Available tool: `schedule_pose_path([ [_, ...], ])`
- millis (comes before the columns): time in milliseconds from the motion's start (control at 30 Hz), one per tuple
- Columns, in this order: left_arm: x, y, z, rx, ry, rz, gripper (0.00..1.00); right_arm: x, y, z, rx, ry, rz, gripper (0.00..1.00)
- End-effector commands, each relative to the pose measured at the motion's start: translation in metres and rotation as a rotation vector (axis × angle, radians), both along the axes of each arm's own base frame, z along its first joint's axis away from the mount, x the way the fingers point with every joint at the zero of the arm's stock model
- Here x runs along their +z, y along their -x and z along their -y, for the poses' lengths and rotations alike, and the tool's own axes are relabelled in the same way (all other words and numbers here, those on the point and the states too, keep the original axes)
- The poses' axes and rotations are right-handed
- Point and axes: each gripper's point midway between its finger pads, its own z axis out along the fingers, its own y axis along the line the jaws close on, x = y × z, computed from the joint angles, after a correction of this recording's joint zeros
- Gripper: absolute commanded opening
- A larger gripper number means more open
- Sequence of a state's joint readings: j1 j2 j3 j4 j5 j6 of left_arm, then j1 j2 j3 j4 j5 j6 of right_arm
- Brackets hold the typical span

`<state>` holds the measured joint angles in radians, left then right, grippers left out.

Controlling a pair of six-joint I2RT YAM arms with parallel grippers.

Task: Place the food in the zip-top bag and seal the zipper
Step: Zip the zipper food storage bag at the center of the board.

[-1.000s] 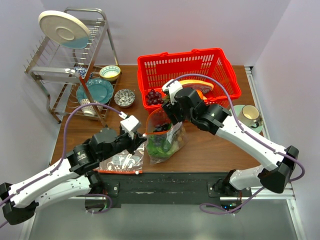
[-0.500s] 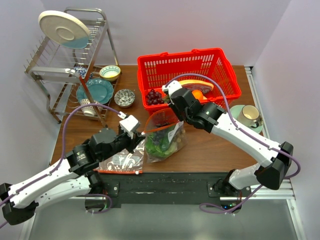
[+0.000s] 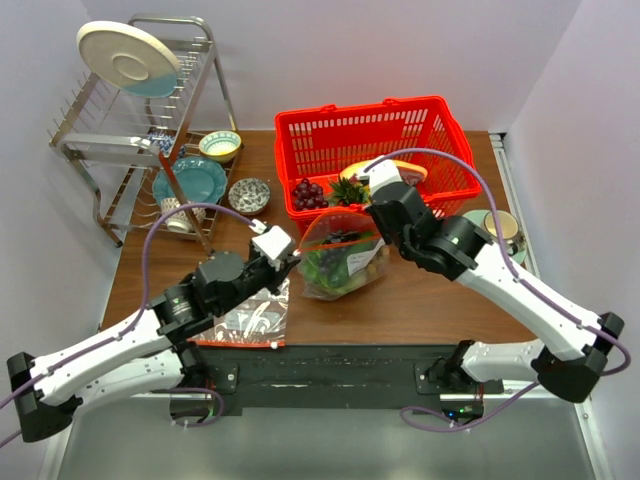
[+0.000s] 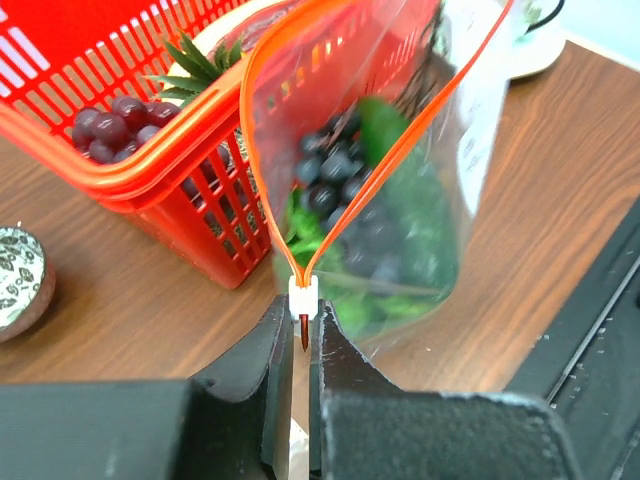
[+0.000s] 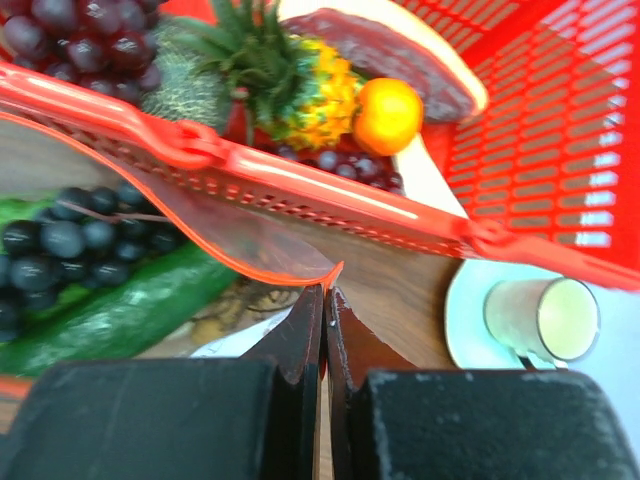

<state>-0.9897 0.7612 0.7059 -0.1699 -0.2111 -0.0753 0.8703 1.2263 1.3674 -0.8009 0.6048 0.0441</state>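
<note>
Hold at both ends of the mouth: the clear crinkly zip-top bag (image 3: 345, 262) sits on the brown wooden bench (image 3: 420, 300), just in front of the red plastic mesh basket (image 3: 380, 108), between the two arms. Left jaws are closed down to a thin slit, pinching the end of the red-orange zipper strip (image 4: 400, 160) right below its small white tab (image 4: 303, 296); the tab sits at the jaw tips. Right jaws are fully closed on the opposite corner of the mouth, the strip's end caught at their tips in the right wrist view.

Likely reason: pulling the two ends apart would draw the mouth flat so the strip can be pressed or run shut. The mouth is not sealed; it bows open in a leaf shape in the left wrist view.

Food is inside the bag: dark green cucumber (image 5: 110, 310), dark small round fruits (image 5: 60, 240), pale-green leafy cabbage (image 4: 400, 230) low in the bag. A second clear bag (image 3: 245, 320) lies flat by the left arm, untouched.

Judged stage: filling done, sealing left.
</note>
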Motion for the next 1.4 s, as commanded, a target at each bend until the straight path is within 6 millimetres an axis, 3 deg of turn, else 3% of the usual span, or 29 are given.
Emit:
schedule_pose_path([
  [0, 0.012, -0.018, 0.012, 0.019, 0.027, 0.083, 0.0, 0.012, 0.004, 0.024, -0.083, 0.005, 0.056, 0.0],
  [300, 0.014, -0.032, 0.021, -0.072, 0.078, 0.078, 0.0, -0.003, 0.014, 0.03, -0.077, 0.017, 0.01, 0.0],
  [567, 0.011, -0.01, 0.038, -0.343, 0.078, 0.061, 0.0, -0.022, 0.017, 0.027, -0.069, 0.018, -0.028, 0.02],
  [633, 0.01, -0.003, 0.042, -0.395, 0.075, 0.06, 0.0, -0.022, 0.018, 0.023, -0.046, 0.005, -0.036, 0.14],
  [667, 0.01, 0.0, 0.044, -0.415, 0.072, 0.062, 0.0, -0.021, 0.019, 0.021, -0.032, -0.003, -0.037, 0.36],
  [700, 0.008, 0.001, 0.044, -0.433, 0.06, 0.071, 0.0, -0.017, 0.021, 0.018, -0.005, -0.025, -0.035, 0.45],
  [800, 0.009, 0.008, 0.046, -0.474, 0.057, 0.078, 0.0, -0.001, 0.023, 0.006, 0.085, -0.07, 0.004, 0.61],
  [900, 0.006, 0.011, 0.045, -0.49, 0.044, 0.078, 0.0, 0.025, 0.031, -0.018, 0.262, -0.159, 0.059, 0.69],
  [933, 0.005, 0.012, 0.045, -0.495, 0.041, 0.076, 0.0, 0.035, 0.04, -0.038, 0.397, -0.217, 0.082, 0.7],
  [1000, 0.004, 0.014, 0.043, -0.498, 0.039, 0.083, 0.0, 0.048, 0.047, -0.059, 0.549, -0.256, 0.143, 0.75],
  [1067, 0.005, 0.016, 0.042, -0.505, 0.039, 0.094, 0.0, 0.04, 0.073, -0.085, 0.79, -0.273, 0.138, 0.73],
  [1167, 0.004, 0.019, 0.042, -0.524, 0.032, 0.114, 0.0, 0.036, 0.088, -0.105, 0.981, -0.284, 0.215, 0.72],
  [1300, 0.006, 0.022, 0.039, -0.542, 0.017, 0.15, 0.0, 0.021, 0.103, -0.119, 1.2, -0.189, 0.267, 0.71],
  [1367, 0.005, 0.023, 0.038, -0.547, 0.004, 0.154, 0.0, 0.024, 0.107, -0.124, 1.255, -0.177, 0.258, 0.71],
])
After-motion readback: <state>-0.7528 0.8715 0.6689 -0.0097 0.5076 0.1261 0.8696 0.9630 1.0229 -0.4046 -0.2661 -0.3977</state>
